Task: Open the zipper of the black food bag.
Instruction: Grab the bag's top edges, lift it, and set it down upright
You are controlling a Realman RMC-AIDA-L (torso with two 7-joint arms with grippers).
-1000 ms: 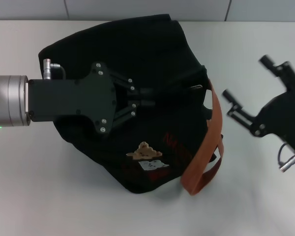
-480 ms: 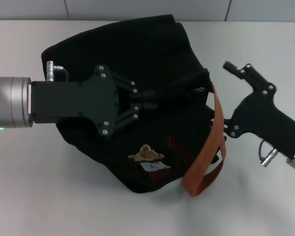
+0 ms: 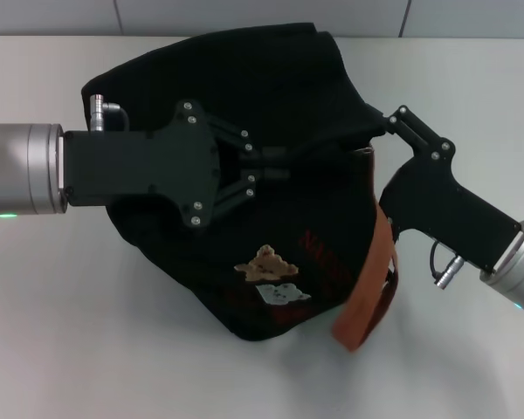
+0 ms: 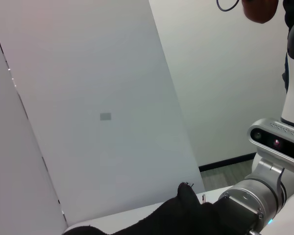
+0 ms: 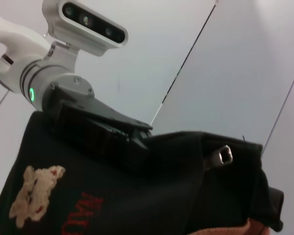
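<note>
1. The tabletop (image 3: 87,349) carries the black food bag (image 3: 244,96), which lies slumped on its side at the middle; an orange-brown strap (image 3: 367,288) trails off the bag's right edge.
2. The left gripper (image 3: 284,166) reaches in over the bag's left half; its fingers are pressed together on a fold of black cloth near the top seam, pinning the bag.
3. The right gripper (image 3: 380,122) sits at the bag's right end, just beside the seam; its fingers are spread.
4. The zipper (image 5: 206,147) runs along that seam; its silver pull tab (image 5: 224,154) hangs at the bag's right end.
5. Likely risk: the right fingers catch loose cloth or the strap instead of the small tab; the limp bag could then drag sideways, or slip from the left pinch.
</note>
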